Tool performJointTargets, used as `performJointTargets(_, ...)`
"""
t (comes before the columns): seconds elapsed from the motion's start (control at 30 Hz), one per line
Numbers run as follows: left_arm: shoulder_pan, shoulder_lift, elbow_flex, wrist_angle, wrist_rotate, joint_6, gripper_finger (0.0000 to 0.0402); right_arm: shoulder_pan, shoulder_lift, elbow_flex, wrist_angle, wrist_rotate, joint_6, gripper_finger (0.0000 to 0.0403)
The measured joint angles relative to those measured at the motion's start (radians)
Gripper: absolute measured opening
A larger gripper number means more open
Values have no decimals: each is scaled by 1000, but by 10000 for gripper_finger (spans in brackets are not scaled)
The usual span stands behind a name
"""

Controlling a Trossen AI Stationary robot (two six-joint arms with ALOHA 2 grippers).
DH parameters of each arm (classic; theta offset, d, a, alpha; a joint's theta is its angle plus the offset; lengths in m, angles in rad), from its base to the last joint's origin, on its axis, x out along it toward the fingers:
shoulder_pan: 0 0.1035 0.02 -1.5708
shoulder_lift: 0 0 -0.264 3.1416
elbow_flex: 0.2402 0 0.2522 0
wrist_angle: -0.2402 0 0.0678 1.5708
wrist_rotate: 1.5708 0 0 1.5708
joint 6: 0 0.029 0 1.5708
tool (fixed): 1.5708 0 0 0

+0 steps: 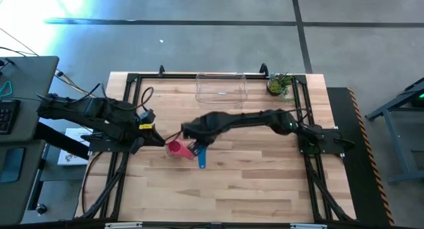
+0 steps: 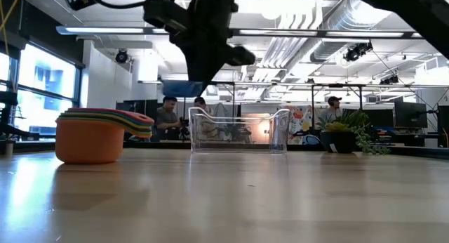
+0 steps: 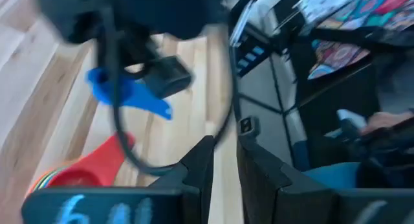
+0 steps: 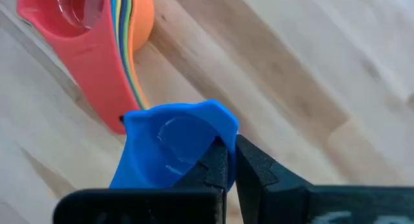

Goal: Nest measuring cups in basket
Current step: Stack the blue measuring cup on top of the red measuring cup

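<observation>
Plastic, thin and light, the blue cup (image 4: 171, 149) hangs above the worktop (image 1: 265, 183) beside the nested stack (image 1: 176, 148), pinched at its rim by the right claw (image 4: 229, 149); likely slippery, so the rim grip suits; left claw (image 3: 223, 162) waits nearby, half-parted and empty; basket (image 1: 221, 87) stands well apart.

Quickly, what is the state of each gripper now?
Left gripper: slightly open, holding nothing.
Right gripper: closed on the rim of the blue measuring cup.

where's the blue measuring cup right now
In the high view it is near the table's middle, the blue cup pinched by the right end effector, just right of the nested cup stack.
</observation>
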Motion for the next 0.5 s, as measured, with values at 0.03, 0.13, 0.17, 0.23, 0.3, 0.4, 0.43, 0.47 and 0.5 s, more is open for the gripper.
performJointTargets(0.03,0,-6,0,14,0,0,58,-14,0,2,-1,-10,-50,4)
performJointTargets(0.13,2,-15,0,77,1,-1,58,-53,0,2,16,-52,-189,4)
performJointTargets(0.17,5,-20,0,90,1,-9,58,-65,0,2,25,-67,-229,4)
performJointTargets(0.23,13,-30,-1,141,1,-32,58,-84,0,2,36,-92,-302,4)
performJointTargets(0.3,20,-46,0,182,1,-51,58,-100,0,2,56,-108,-362,4)
performJointTargets(0.4,28,-65,0,284,1,-77,58,-121,0,2,80,-127,-434,4)
performJointTargets(0.43,30,-73,0,312,-1,-78,58,-127,0,2,89,-137,-456,4)
performJointTargets(0.47,33,-78,0,356,-5,-78,58,-132,0,2,104,-149,-475,4)
performJointTargets(0.5,35,-81,0,412,-8,-78,58,-136,0,2,121,-158,-496,4)
